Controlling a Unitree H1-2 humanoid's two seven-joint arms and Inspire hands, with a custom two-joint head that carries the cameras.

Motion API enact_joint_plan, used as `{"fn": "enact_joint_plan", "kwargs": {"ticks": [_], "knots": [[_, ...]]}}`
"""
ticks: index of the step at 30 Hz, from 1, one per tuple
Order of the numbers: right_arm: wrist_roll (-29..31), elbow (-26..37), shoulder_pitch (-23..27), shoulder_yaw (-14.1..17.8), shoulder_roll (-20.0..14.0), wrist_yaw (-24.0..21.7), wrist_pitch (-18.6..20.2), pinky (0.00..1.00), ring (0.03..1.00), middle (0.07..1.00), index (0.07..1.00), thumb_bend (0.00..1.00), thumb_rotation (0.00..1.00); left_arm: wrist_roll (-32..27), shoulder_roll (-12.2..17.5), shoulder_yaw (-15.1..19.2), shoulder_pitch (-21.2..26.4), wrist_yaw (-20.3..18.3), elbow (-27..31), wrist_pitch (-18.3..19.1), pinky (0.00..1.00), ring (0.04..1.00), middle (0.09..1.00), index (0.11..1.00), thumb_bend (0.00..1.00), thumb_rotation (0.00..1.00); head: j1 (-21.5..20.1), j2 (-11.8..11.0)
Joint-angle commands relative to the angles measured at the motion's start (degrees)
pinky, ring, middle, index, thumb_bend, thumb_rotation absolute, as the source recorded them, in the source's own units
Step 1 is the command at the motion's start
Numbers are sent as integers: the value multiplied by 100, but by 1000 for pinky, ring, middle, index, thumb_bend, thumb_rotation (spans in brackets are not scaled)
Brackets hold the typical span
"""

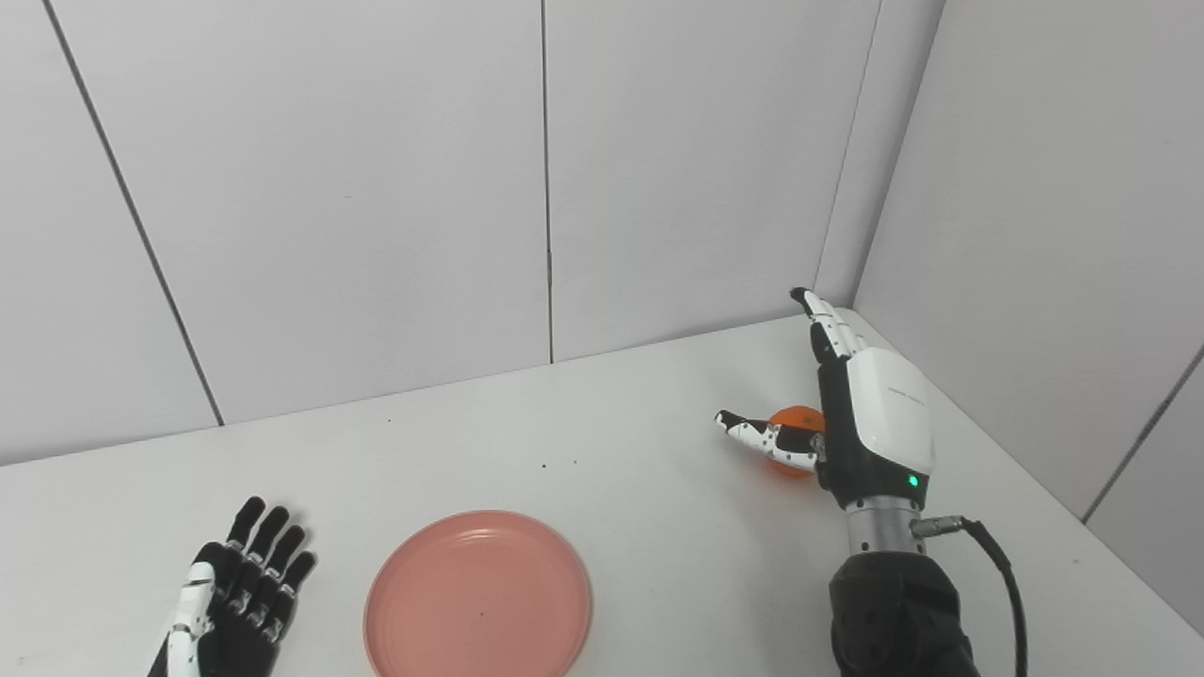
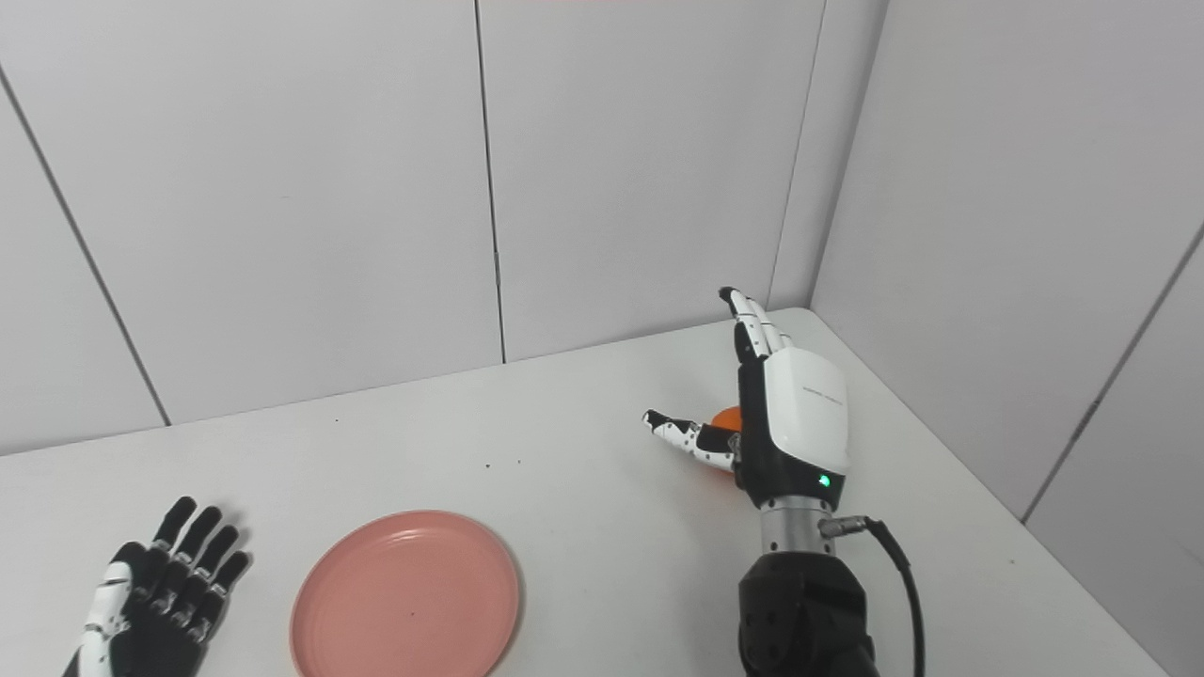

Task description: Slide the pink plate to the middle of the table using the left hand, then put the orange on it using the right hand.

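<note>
A white tabletop (image 1: pixel 611 442) sits in a corner of pale grey wall panels (image 1: pixel 329 188), with a few dark specks on its surface. The pink plate (image 1: pixel 478 596) lies flat at the near edge, left of centre, bare. The orange (image 1: pixel 796 420) rests on the tabletop toward the far right corner, well apart from the plate and mostly hidden behind the right robot hand (image 1: pixel 861 414). That robot hand stands upright just beside the orange, fingers straight and pointing away, thumb stretched out leftward in front of the fruit; it is spread and grips nothing. The left robot hand (image 1: pixel 235 592) lies palm up near the plate's left side, not touching it, fingers spread and holding nothing.
</note>
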State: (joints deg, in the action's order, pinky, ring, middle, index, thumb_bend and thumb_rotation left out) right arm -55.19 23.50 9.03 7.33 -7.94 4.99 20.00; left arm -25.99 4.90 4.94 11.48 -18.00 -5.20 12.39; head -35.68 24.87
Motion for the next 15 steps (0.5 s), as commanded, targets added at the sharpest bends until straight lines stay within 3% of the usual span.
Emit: {"fn": "enact_joint_plan", "kwargs": {"ticks": [1, 15], "knots": [[-145, 15, 113, 21, -167, -24, 133, 709, 840, 891, 892, 933, 345, 89, 35, 40, -187, 165, -200, 201, 1000, 1000, 1000, 999, 372, 1000, -1, 11], [46, -477, 157, 43, -562, -323, 375, 740, 857, 895, 903, 1000, 442, 22, 23, 50, -233, 178, -50, 349, 1000, 995, 1000, 1000, 372, 1000, 53, 138]]}}
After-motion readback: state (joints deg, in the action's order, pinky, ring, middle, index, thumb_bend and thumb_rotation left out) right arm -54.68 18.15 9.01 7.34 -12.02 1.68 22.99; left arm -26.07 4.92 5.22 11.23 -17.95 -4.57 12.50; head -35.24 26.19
